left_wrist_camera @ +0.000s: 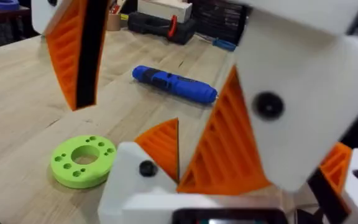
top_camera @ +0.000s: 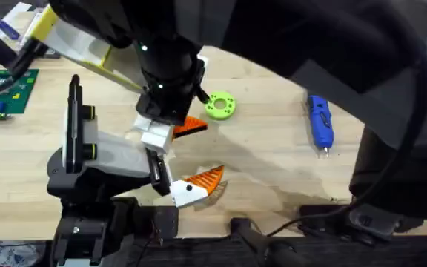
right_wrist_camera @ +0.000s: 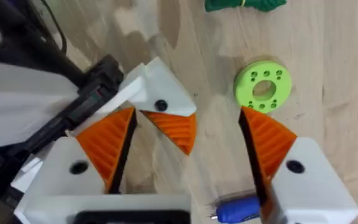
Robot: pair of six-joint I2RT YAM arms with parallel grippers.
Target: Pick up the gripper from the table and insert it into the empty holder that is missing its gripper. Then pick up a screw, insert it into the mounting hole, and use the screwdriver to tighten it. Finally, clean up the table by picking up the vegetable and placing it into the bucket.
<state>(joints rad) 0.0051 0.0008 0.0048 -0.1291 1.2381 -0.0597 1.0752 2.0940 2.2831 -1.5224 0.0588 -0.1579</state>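
Ring disc lies on table just beyond right gripper, off one fingertip. Screwdriver lies farther out, well apart. White-based finger is part of left gripper.

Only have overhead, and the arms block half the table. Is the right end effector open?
Observer: Yes. In the right wrist view, the right end effector has its orange pads wide apart.
Operator: Can't find the vegetable.
Observer: The right wrist view has it. The green vegetable lies on the table, on the far side of the green ring from that end effector.
Operator: Anything past the screwdriver?
Observer: In the left wrist view, a black case with a red part sits behind the screwdriver, near the table's far edge.
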